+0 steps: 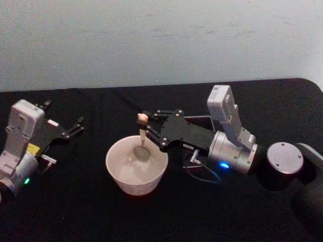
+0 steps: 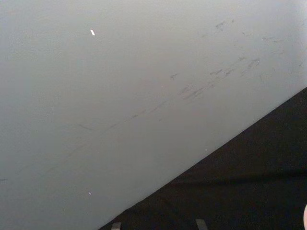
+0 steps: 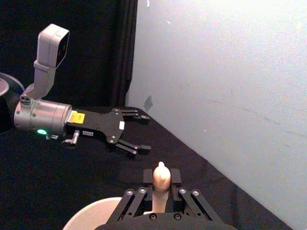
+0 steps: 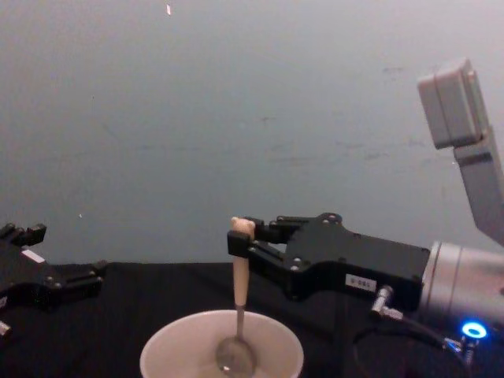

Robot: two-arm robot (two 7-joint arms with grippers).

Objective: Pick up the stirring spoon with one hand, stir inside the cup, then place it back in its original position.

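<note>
The stirring spoon [image 1: 142, 132] stands upright in the cream cup [image 1: 135, 185], its metal bowl held clear of the cup's bottom. My right gripper [image 1: 147, 125] reaches in from the right, above the cup's far rim, and is shut on the beige handle just below the bear head. The chest view shows the spoon [image 4: 239, 287] hanging from the right gripper [image 4: 249, 237] into the cup [image 4: 175, 343]. In the right wrist view the bear head [image 3: 161, 175] sticks up between the fingers. The dark holder [image 1: 201, 119] is mostly hidden behind the right gripper. My left gripper [image 1: 64, 115] is parked open at the left.
A black cloth covers the table [image 1: 75, 212], with a pale wall behind it. A cable [image 1: 204, 176] loops under the right wrist beside the cup. The left gripper [image 3: 143, 134] lies well to the cup's left, with bare cloth between them.
</note>
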